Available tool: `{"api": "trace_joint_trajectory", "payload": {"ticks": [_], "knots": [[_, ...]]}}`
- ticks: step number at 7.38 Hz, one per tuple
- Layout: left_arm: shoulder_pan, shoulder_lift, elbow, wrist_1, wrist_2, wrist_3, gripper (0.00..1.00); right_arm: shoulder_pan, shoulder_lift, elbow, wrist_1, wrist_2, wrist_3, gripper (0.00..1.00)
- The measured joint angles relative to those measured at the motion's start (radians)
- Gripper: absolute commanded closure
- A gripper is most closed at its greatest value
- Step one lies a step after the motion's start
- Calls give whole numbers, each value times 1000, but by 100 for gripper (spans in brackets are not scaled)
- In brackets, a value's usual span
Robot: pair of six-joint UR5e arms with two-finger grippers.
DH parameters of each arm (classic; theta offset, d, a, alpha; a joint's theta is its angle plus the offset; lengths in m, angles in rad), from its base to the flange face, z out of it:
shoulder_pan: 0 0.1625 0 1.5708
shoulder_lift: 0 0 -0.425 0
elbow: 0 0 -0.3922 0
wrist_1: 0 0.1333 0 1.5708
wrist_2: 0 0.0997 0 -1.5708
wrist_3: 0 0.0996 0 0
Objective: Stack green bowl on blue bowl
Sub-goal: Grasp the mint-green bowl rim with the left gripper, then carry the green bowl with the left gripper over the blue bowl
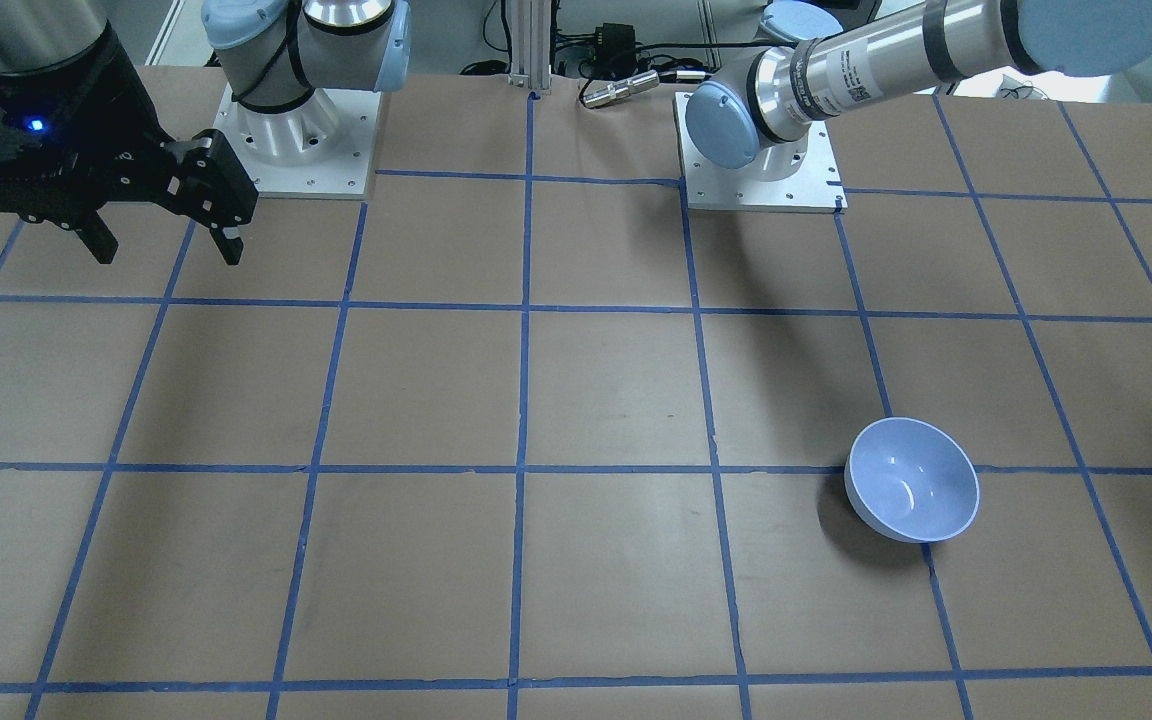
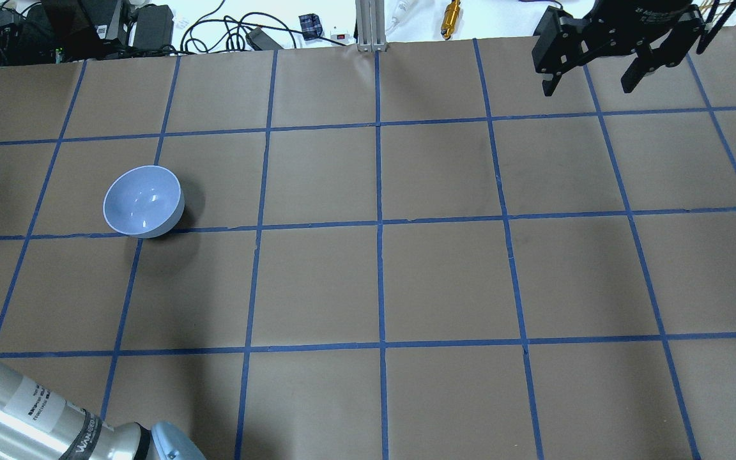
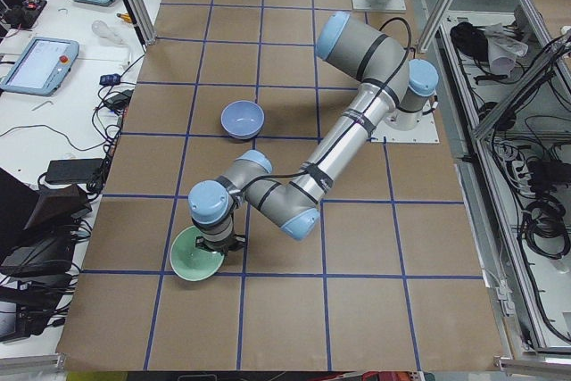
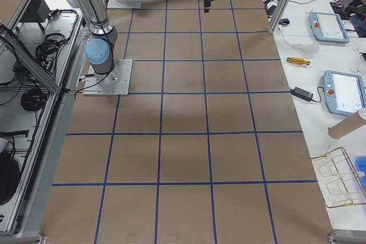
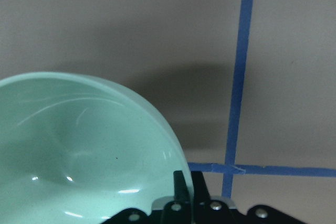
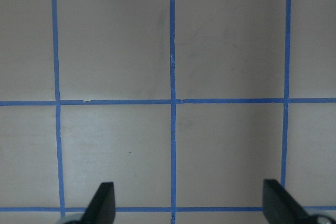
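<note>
The green bowl (image 5: 79, 156) fills the lower left of the left wrist view, open side up. It also shows in the exterior left view (image 3: 194, 265), near the table's left end. My left gripper (image 5: 186, 179) is shut on its rim, one finger inside and one outside. The bowl is off the table. The blue bowl (image 2: 143, 201) stands upright and empty on a grid line, also seen from the front (image 1: 911, 480) and the left (image 3: 243, 119), about two squares from the green bowl. My right gripper (image 2: 588, 86) is open and empty, high over the right side of the table.
The two arm bases (image 1: 296, 140) (image 1: 761, 175) stand on the robot's side of the brown, blue-taped table (image 2: 381, 281). Cables and a gold part (image 2: 451, 13) lie past the far edge. Tablets (image 4: 343, 90) and a wire rack (image 4: 343, 178) sit on the side bench.
</note>
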Motion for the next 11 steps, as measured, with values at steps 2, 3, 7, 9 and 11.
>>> {"api": "trace_joint_trajectory", "payload": {"ticks": [2, 3, 7, 9, 11], "knots": [[-58, 152, -142, -21, -4, -124, 100, 0, 1, 0, 0, 0, 0, 0], [-93, 239, -234, -27, -8, -195, 100, 0, 1, 0, 0, 0, 1, 0], [-298, 535, -526, -34, -2, -520, 100, 0, 0, 0, 0, 0, 2, 0], [-406, 624, -679, -3, -6, -668, 100, 0, 0, 0, 0, 0, 1, 0], [-490, 639, -801, 138, -4, -718, 100, 0, 1, 0, 0, 0, 0, 0]]}}
